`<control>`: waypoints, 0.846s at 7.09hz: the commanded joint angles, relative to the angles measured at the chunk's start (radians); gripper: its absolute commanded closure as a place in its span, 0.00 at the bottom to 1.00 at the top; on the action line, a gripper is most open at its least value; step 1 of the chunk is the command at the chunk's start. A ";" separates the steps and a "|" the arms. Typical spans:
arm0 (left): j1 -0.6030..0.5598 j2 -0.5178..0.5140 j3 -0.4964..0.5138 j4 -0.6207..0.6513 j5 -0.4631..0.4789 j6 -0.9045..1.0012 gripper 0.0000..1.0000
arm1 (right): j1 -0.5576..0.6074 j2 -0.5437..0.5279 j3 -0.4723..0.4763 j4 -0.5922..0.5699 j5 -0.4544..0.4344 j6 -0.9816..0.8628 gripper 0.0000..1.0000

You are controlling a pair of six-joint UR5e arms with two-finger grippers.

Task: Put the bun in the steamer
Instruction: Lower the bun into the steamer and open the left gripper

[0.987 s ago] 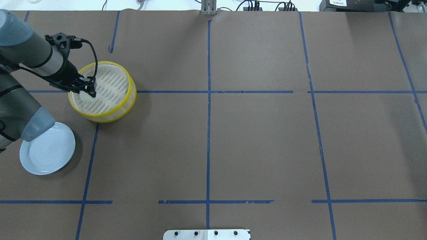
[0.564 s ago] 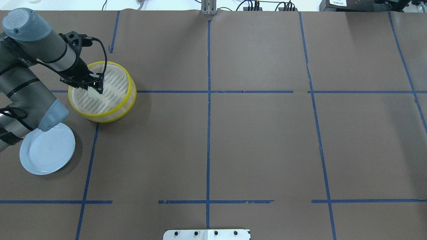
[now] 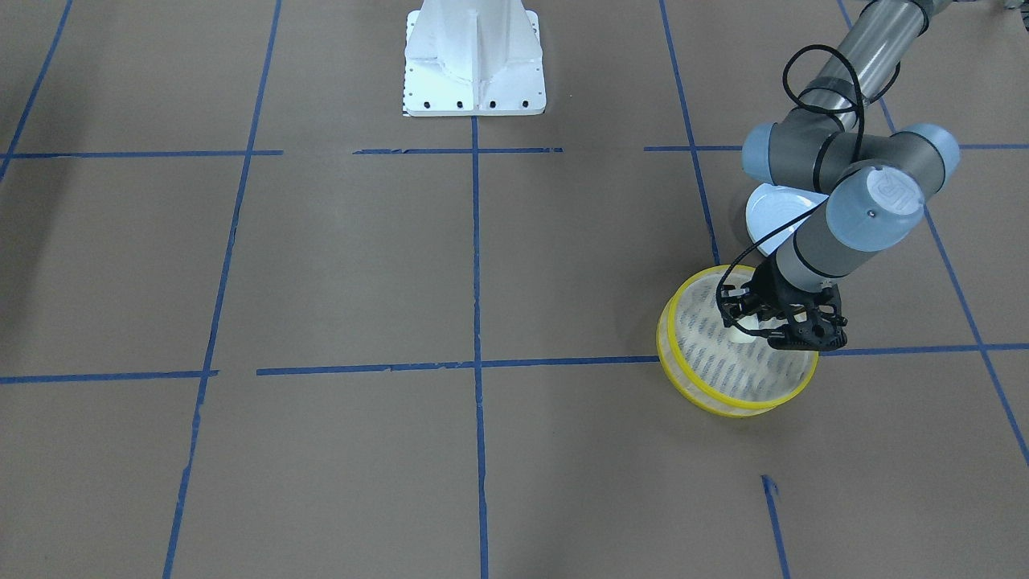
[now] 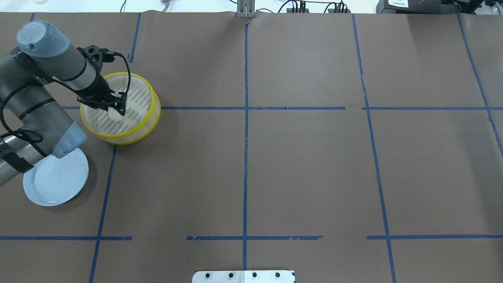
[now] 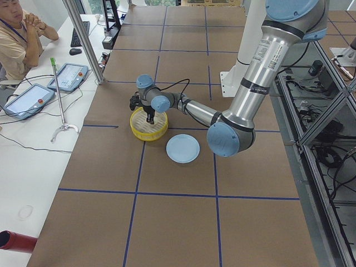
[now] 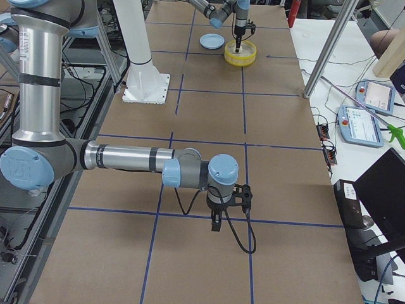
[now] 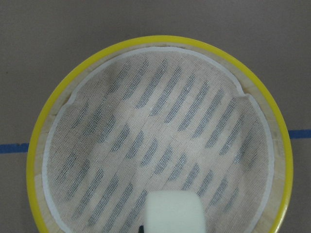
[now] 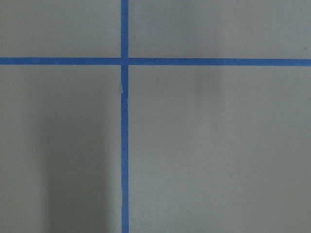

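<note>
A: Where does the bun sit?

B: Inside the yellow rim of the steamer, low over its slotted floor. The left gripper is closed on it, a finger on either side. The wrist view shows the cream block at the bottom edge, over the near part of the mesh floor.

A: Is it touching the floor?

B: Hard to say; from the front it looks very close, but the gripper body covers the contact point.

A: And the surroundings?

B: The steamer stands on the brown tabletop, across a blue tape line. The pale blue plate lies near it, apart from it, partly under the left arm's elbow.

A: The right gripper?

B: It hangs high over the tabletop, well apart from the steamer, near a tape crossing. Only the side view shows it, and its fingers are apart.
</note>
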 commanded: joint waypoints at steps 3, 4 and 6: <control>0.019 0.001 0.002 -0.002 0.000 -0.006 0.44 | 0.000 0.000 0.000 0.000 0.000 0.000 0.00; 0.019 0.001 -0.003 -0.002 0.000 -0.007 0.00 | 0.000 -0.002 0.000 0.000 0.000 0.000 0.00; 0.015 0.001 -0.007 0.001 0.003 -0.010 0.00 | 0.000 0.000 0.000 0.000 0.000 0.000 0.00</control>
